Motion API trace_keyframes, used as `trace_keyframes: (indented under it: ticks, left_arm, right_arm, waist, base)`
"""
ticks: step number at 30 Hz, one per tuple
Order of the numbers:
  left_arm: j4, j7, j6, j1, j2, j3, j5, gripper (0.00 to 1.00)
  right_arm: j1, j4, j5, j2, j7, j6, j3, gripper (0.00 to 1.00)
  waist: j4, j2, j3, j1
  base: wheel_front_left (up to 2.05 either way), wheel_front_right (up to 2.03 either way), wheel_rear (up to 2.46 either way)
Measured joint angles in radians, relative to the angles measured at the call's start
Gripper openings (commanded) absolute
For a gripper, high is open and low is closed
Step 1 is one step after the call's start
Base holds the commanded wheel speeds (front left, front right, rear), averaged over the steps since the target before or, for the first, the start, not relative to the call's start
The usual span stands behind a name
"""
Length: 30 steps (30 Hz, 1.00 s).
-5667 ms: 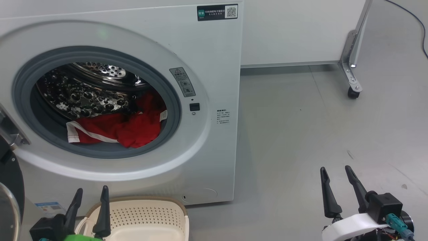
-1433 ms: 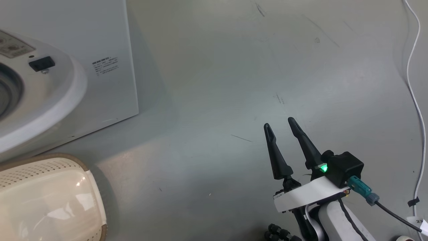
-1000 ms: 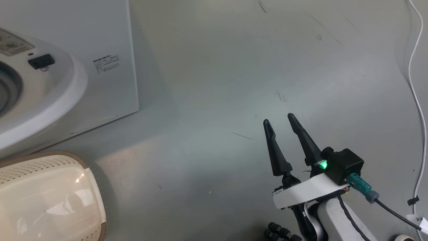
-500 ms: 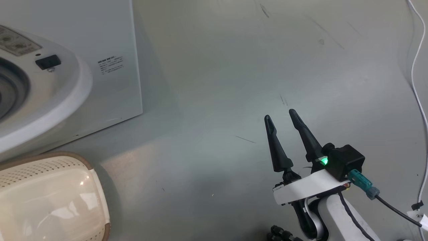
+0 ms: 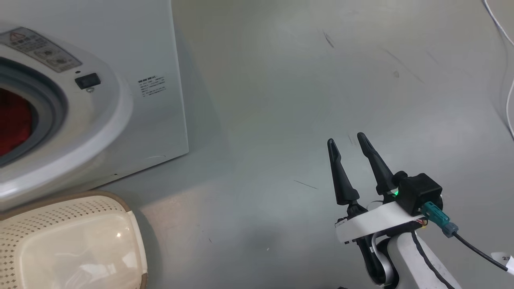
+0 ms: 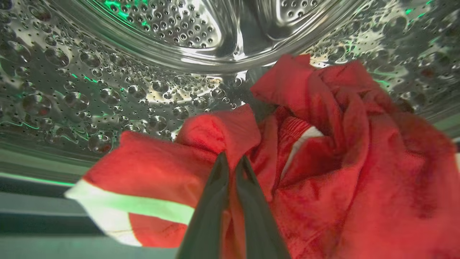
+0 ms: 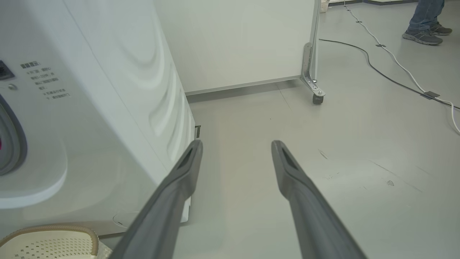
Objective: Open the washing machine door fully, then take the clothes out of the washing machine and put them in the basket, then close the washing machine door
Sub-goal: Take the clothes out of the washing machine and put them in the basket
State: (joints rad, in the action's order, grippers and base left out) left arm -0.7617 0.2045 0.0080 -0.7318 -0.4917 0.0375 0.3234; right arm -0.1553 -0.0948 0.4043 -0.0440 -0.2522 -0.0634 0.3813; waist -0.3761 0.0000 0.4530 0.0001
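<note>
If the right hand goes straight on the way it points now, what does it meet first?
Probably the white panel; the right hand points past the side of the washing machine with nothing between. Depth is unclear, so the floor could come first.

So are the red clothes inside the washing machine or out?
Inside. The clothes lie in the shiny steel drum, and the left gripper is shut on a red fold of them.
</note>
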Motion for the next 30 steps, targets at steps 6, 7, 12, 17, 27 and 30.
trace_keyframes:
  ticks: [6,7,12,17,27,30]
  left_arm:
    - [-0.016,-0.091,-0.016,0.025,0.046,-0.006,0.011,0.0]
    - [-0.019,-0.105,-0.024,0.032,0.053,-0.007,0.012,0.0]
    - [-0.035,-0.169,-0.051,0.072,0.095,-0.015,0.021,0.0]
    - [-0.048,-0.232,-0.068,0.119,0.115,-0.016,0.029,0.0]
    - [-0.066,-0.331,-0.094,0.226,0.176,-0.014,0.064,0.0]
    - [-0.064,-0.36,-0.102,0.256,0.192,-0.016,0.074,0.0]
  right_arm:
    - [0.002,-0.02,-0.023,0.0,0.0,0.0,-0.029,1.0]
    - [0.004,-0.023,-0.026,0.0,0.0,0.0,-0.035,1.0]
    - [0.026,-0.039,-0.034,-0.005,0.0,0.011,-0.05,1.0]
    - [0.046,-0.048,-0.044,-0.012,0.0,0.025,-0.054,1.0]
    - [0.126,-0.072,-0.047,-0.036,0.0,0.036,-0.078,1.0]
    - [0.145,-0.074,-0.047,-0.038,0.0,0.037,-0.083,1.0]
  waist:
    - [0.027,0.0,-0.054,0.0]
    - [0.032,0.0,-0.063,0.0]
    - [0.061,0.0,-0.114,0.0]
    - [0.089,0.0,-0.169,0.0]
    - [0.14,0.0,-0.287,-0.0001]
    - [0.156,0.0,-0.319,-0.0001]
  base:
    - [0.0,0.0,0.0]
    - [0.0,0.0,0.0]
    - [0.0,0.0,0.0]
    - [0.0,0.0,0.0]
    - [0.0,0.0,0.0]
    - [0.0,0.0,0.0]
